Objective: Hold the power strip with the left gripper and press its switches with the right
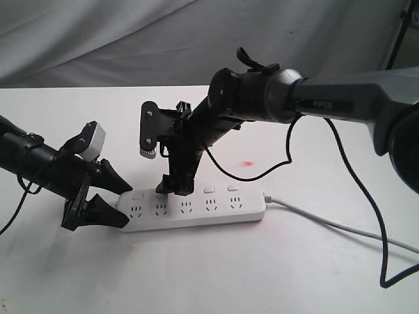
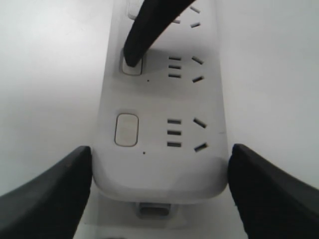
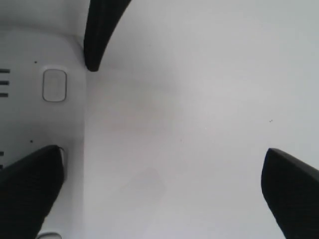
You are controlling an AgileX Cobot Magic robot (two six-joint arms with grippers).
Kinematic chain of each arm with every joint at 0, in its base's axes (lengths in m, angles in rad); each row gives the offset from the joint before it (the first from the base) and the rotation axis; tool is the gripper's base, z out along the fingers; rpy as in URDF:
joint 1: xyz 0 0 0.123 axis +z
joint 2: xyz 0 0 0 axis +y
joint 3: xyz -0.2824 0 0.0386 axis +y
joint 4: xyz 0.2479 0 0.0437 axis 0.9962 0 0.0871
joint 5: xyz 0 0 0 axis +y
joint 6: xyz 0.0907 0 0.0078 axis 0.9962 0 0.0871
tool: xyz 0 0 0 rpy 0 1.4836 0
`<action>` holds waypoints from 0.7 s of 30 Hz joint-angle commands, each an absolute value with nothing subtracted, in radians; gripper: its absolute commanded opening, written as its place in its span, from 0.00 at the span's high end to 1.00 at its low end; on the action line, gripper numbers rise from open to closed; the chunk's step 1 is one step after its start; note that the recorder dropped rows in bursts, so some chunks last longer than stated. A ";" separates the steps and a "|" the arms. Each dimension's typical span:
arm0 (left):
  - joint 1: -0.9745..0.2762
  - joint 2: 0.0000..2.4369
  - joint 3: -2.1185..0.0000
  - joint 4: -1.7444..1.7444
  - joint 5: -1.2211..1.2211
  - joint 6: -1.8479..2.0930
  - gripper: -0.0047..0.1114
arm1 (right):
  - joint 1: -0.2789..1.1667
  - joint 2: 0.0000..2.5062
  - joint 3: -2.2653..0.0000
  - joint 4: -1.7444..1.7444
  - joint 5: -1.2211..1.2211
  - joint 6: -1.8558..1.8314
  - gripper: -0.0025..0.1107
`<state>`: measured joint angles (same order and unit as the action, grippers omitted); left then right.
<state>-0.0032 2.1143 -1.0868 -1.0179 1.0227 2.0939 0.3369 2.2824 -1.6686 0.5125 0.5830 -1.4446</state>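
Note:
The white power strip (image 1: 196, 212) lies flat on the table, with its cord (image 1: 327, 222) running off to the right. My left gripper (image 1: 126, 205) straddles the strip's left end. In the left wrist view the power strip (image 2: 164, 169) sits between the two black fingers (image 2: 50, 194), which press on its long sides. My right gripper (image 1: 175, 184) comes down from the upper right with its jaws wide apart. One fingertip (image 2: 132, 57) rests on the second of the switches (image 2: 132, 67). The end switch (image 2: 126, 130) is uncovered. Nothing lies between the right gripper (image 3: 162, 194) fingers.
The white table (image 1: 209, 275) carries a small red light spot (image 1: 247, 163) behind the strip. A black cable (image 1: 366, 216) loops down from the right arm over the table's right side. Grey cloth hangs behind.

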 commanded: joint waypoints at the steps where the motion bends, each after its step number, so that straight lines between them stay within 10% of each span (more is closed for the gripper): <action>1: -0.012 2.139 -1.075 -0.941 0.964 2.093 0.55 | 0.339 2.342 -1.640 0.368 0.596 -1.453 0.05; 21: -0.012 2.139 -1.075 -0.941 0.964 2.093 0.55 | 0.351 2.369 -1.640 0.369 0.601 -1.437 0.05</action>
<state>-0.0032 2.1143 -1.0868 -1.0179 1.0227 2.0939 0.3477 2.2996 -1.6706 0.4743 0.5790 -1.4094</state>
